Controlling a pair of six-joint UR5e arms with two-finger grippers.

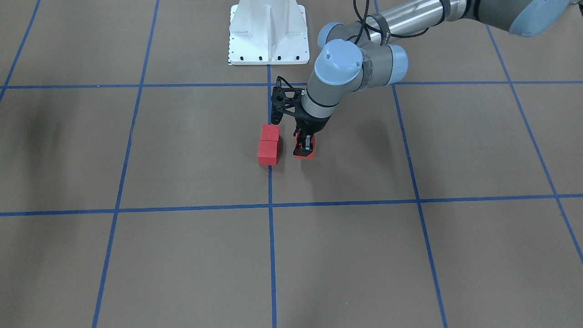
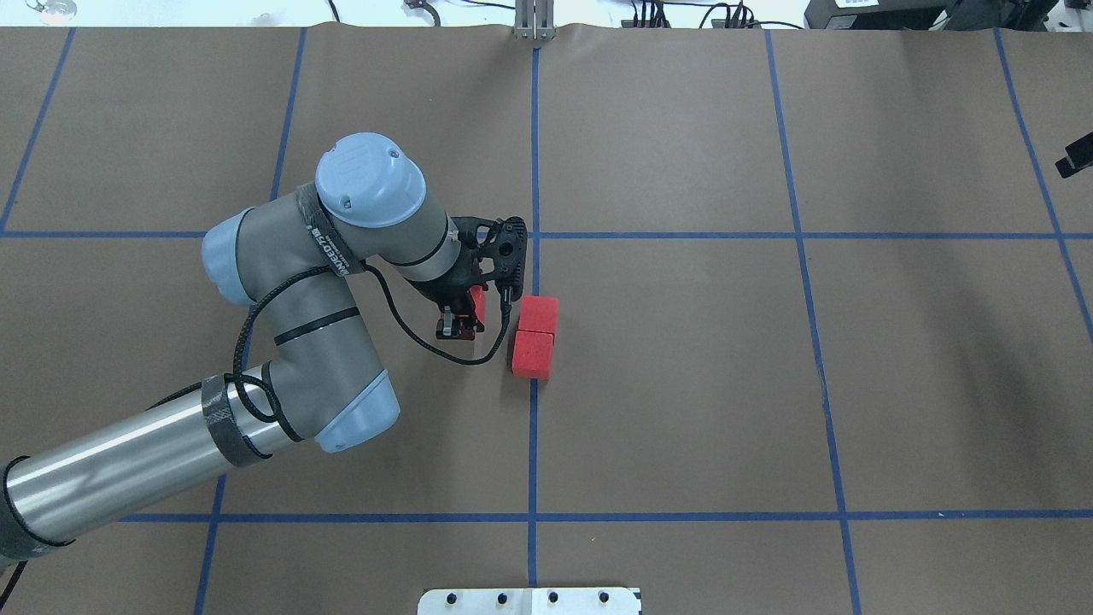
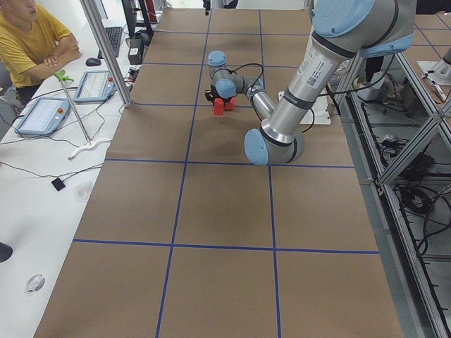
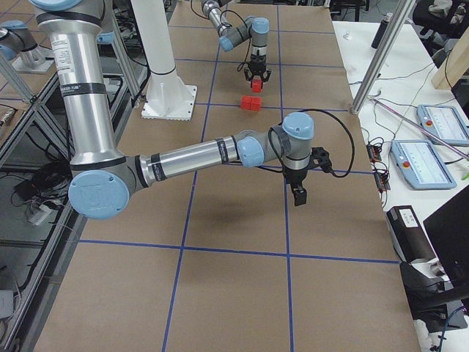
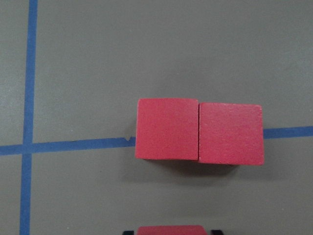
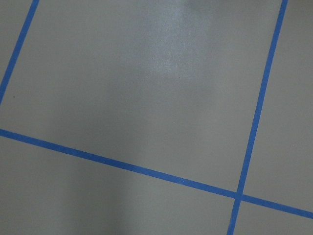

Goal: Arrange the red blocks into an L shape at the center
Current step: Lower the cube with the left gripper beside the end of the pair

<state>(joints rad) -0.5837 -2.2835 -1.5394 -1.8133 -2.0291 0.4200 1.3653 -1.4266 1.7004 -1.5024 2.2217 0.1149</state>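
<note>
From the front, left hand [image 1: 304, 148] seemingly grips block [image 1: 313, 151], half-hidden overhead.

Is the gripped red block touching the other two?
No: the front-facing view shows bare brown paper between the third block in the left gripper and the two joined blocks.

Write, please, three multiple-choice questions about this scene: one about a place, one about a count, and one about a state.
1. Where do the two touching red blocks lie?
A. on the blue tape line
B. inside a box
C. on a shelf

2. How many red cubes are in the scene?
A. two
B. three
C. five

3. What is the state of the left end effector?
A. open and empty
B. shut on the third red block
C. holding a cup

Answers:
1 A, the tape runs under both blocks.
2 B, two lie together and one is gripped.
3 B, the block sits in its grip.
</note>
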